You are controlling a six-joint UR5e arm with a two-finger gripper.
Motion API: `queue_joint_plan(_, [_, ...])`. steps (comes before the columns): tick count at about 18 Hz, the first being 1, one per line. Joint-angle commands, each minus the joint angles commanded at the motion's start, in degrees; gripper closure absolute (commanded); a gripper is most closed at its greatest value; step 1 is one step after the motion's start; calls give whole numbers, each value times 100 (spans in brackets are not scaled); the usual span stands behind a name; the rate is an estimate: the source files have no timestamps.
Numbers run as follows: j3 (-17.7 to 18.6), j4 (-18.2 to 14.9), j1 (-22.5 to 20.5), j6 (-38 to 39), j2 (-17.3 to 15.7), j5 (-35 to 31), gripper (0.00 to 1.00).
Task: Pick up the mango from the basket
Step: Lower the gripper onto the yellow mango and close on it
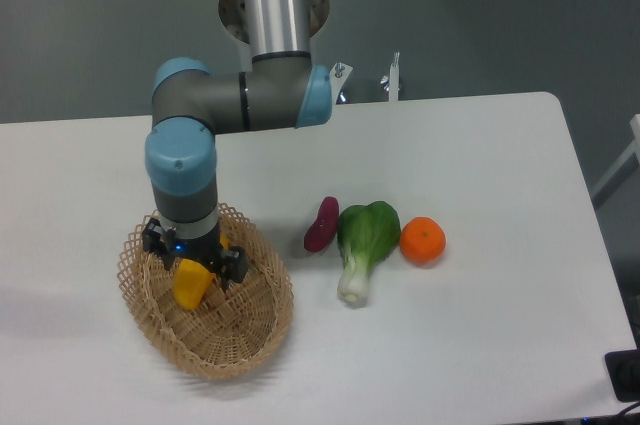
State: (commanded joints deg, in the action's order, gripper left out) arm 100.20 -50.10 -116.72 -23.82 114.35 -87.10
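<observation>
The mango (189, 286) is a yellow-orange oblong fruit lying in the left half of the tan wicker basket (255, 337) at the table's front left. Its upper end is hidden under the arm's wrist. My gripper (195, 259) points straight down into the basket, directly over the mango. It is open, with one black finger on each side of the fruit's upper part. I cannot tell whether the fingers touch the mango.
Right of the basket lie a purple sweet potato (321, 224), a green bok choy (362, 245) and a round orange (422, 241) in a row. A black object (625, 375) sits at the table's front right corner.
</observation>
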Motion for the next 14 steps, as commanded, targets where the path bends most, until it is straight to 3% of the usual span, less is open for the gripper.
queue_joint_plan(14, [61, 88, 70, 124, 202, -18, 0])
